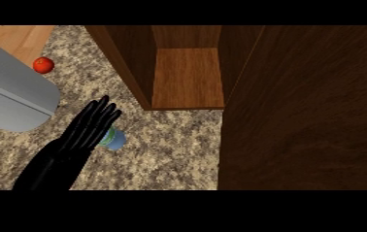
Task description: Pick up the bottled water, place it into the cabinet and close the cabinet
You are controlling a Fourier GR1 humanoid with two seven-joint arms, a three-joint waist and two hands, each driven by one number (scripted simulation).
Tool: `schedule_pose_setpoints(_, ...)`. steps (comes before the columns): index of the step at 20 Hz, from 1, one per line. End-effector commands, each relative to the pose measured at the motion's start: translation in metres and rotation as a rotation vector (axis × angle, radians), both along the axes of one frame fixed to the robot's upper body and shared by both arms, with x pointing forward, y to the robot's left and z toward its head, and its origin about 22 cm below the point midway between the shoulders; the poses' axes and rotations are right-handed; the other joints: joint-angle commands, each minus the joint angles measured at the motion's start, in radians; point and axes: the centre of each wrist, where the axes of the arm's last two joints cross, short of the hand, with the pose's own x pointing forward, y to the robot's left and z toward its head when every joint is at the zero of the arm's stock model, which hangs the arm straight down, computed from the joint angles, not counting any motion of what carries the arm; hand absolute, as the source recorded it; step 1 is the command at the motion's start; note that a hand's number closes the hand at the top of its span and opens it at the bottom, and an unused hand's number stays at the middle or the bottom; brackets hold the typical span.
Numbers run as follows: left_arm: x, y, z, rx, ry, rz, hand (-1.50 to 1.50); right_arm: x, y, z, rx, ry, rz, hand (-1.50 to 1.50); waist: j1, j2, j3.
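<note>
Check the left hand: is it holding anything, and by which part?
Nothing is held. The left hand lies with straight fingers over the bottled water, hiding all but its bottom end on the counter.

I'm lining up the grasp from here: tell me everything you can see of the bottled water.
Only a small part of the bottled water shows: a pale blue, rounded end with a greenish band, peeking out at the right of the left hand. It sits on the speckled granite counter, left of the open cabinet. The hand's straight fingers cover the rest.

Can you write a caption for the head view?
Left hand over the bottled water, beside the open cabinet.
</note>
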Motion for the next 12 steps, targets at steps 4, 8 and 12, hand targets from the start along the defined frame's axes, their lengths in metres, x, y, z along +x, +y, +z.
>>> schedule_pose_setpoints(4, -0.014, 0.051, -0.009, -0.056, 0.234, -0.164, -1.50, -0.028, 0.005, -0.002, 0.150, 0.160, 0.065, -1.50, 0.017, -0.007, -0.002)
schedule_pose_setpoints(8, -0.017, 0.086, -0.011, -0.044, 0.250, -0.155, -1.50, -0.052, -0.018, 0.010, 0.142, 0.156, 0.073, -1.50, 0.017, -0.007, -0.001)
schedule_pose_setpoints(12, -0.028, 0.104, -0.003, -0.045, 0.260, -0.171, -1.50, -0.061, -0.009, -0.012, 0.149, 0.155, 0.081, -1.50, 0.020, -0.008, -0.001)
